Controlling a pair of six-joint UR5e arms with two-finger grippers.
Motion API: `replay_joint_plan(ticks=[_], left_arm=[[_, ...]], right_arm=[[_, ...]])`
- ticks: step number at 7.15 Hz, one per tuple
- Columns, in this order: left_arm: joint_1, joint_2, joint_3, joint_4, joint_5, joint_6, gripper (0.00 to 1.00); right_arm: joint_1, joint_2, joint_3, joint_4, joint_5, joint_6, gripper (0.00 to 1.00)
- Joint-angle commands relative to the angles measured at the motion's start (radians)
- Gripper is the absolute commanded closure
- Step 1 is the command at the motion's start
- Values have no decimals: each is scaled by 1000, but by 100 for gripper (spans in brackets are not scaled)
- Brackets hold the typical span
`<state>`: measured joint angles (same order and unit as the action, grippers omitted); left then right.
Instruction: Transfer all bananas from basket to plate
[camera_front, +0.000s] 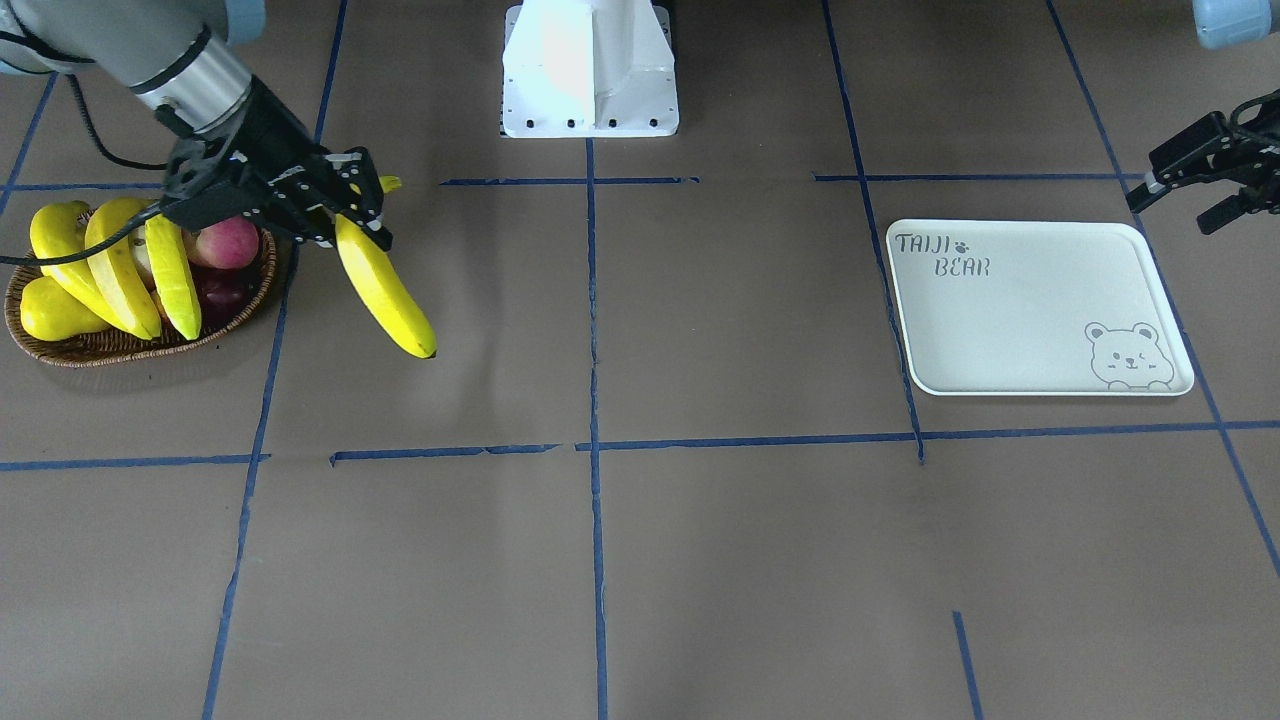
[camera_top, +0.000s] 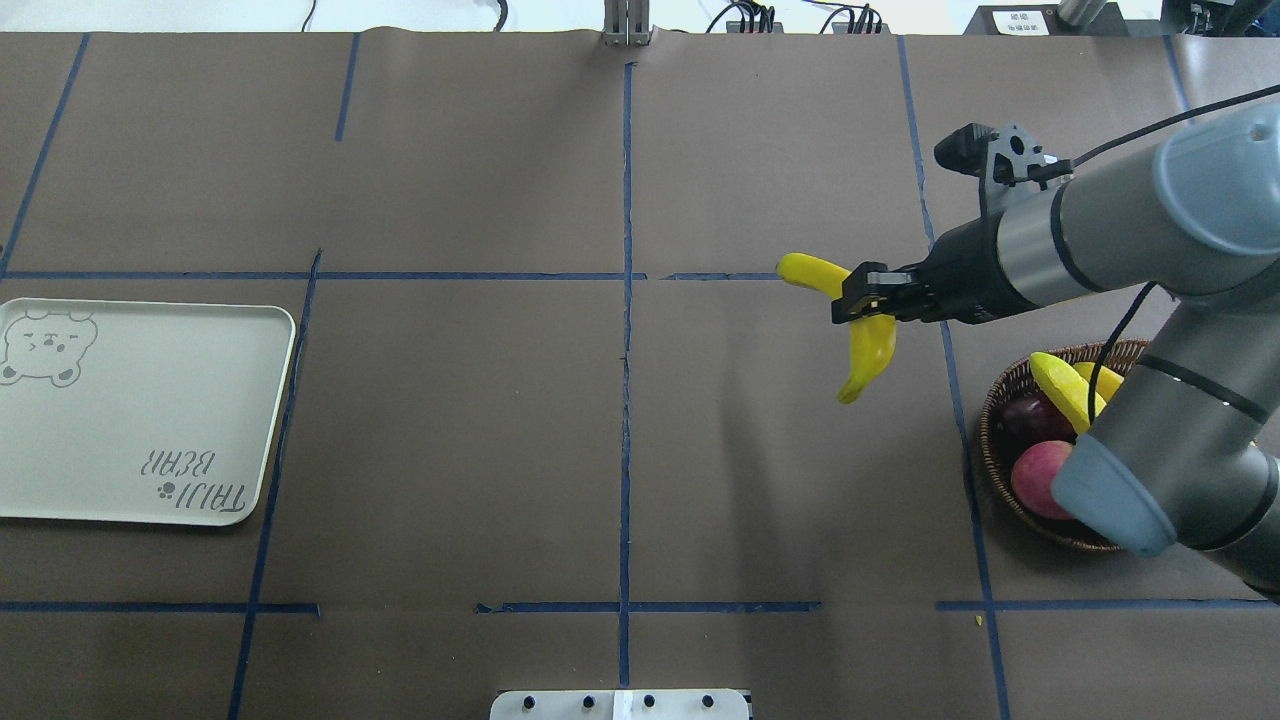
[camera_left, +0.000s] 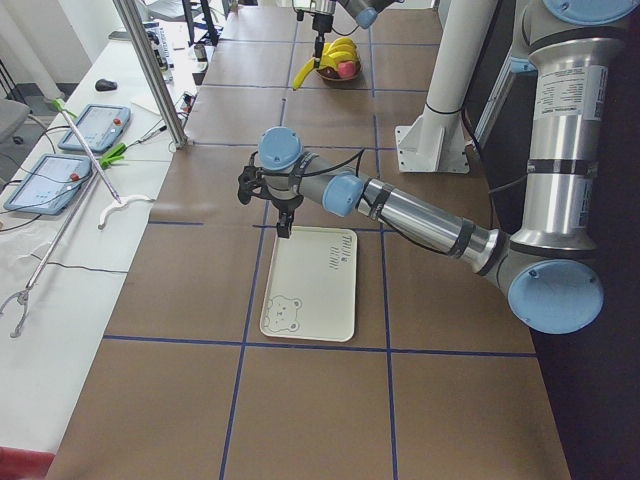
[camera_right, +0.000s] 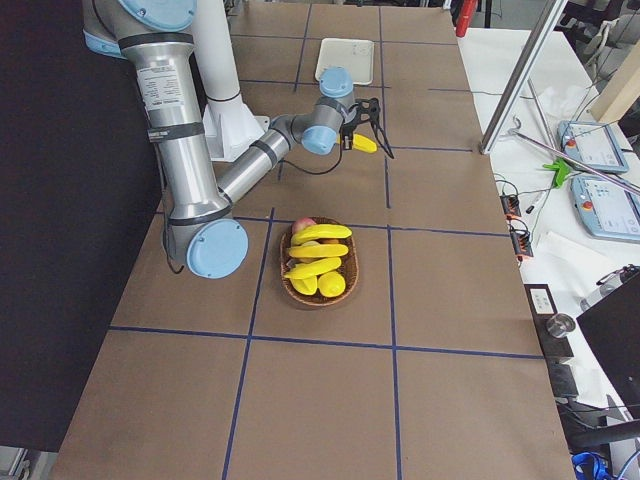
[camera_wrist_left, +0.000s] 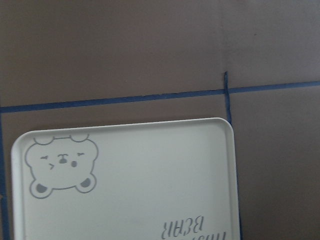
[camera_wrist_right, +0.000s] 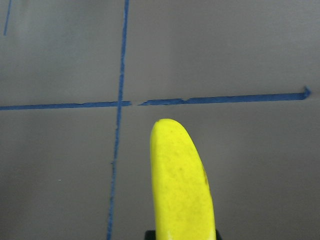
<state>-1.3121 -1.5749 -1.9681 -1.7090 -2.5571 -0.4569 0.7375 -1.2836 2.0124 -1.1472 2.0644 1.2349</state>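
My right gripper (camera_front: 355, 215) is shut on a yellow banana (camera_front: 385, 290) and holds it above the table, just beside the wicker basket (camera_front: 140, 345). The held banana also shows in the overhead view (camera_top: 870, 355) and the right wrist view (camera_wrist_right: 182, 185). Three more bananas (camera_front: 120, 265) lie in the basket. The white bear plate (camera_front: 1030, 310) lies empty on the other side of the table. My left gripper (camera_front: 1168, 215) is open and empty, hovering beside the plate's far corner. The left wrist view looks down on the plate (camera_wrist_left: 125, 170).
The basket also holds a yellow pear (camera_front: 50, 310), a red apple (camera_front: 228, 242) and a dark fruit (camera_front: 222, 292). The robot's white base (camera_front: 590, 70) stands at the table's middle edge. Blue tape lines cross the brown table.
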Motion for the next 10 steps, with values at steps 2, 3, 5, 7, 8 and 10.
replay_joint_plan(ticks=[2, 3, 5, 7, 8, 10], left_arm=[[175, -98, -6, -123, 20, -414, 0], [259, -158, -5, -121, 23, -591, 0], [361, -267, -59, -126, 120, -982, 0], [448, -315, -104, -116, 221, -1237, 1], [461, -350, -106, -115, 227, -1317, 1], [512, -417, -92, -115, 227, -1414, 1]], right_arm=[[-133, 151, -17, 1, -150, 230, 100], [-174, 171, -15, 4, -220, 285, 100], [-260, 184, -17, 102, -352, 371, 100], [-372, 181, -15, 139, -502, 406, 100], [-444, 193, -14, 139, -612, 406, 100], [-487, 223, -14, 138, -645, 394, 100]])
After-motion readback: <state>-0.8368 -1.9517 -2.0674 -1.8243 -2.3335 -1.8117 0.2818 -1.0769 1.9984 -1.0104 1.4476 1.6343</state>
